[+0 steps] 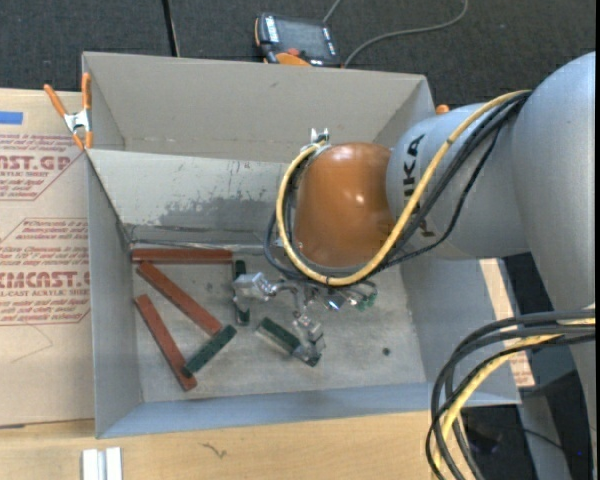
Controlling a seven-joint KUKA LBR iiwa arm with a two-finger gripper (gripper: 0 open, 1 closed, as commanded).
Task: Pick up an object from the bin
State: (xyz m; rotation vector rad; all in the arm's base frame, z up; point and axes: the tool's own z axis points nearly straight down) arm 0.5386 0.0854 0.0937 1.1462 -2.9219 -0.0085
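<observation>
Bin: we see a grey metal bin (110,298) with sloping walls; the loose things all lie on its floor.
Far left of floor: three red-brown bars (178,298) lie close together, one along the back edge and two slanting toward the front.
Left of centre: a long dark green bar (208,351) lies slanted, its lower end touching the front red-brown bar.
Centre: the gripper (277,313) hangs low over the floor, under the arm's orange cover (340,208).
Fingers: we read the fingers (248,288) as released, standing apart, with nothing clamped between them.
Task's thing: the short dark green bar (278,334) lies flat on the floor at centre, slanted. It sits just below the gripper, with its right end at the right-hand fingertip.
Step in hand: we judge the grasp as not yet made; nothing is lifted.
Risk 1: the bar is thin and flat. If the fingers close above it, they meet on nothing.
Risk 2: the bar lies slanted across the gap. If they close on one end only, it may pivot and slip out on the lift.
Risk 3: if the tips press into the metal floor, they may skid and push the bar aside.
Risk 4: the orange cover hides part of the gripper, so we cannot check how it lines up with the bar.
</observation>
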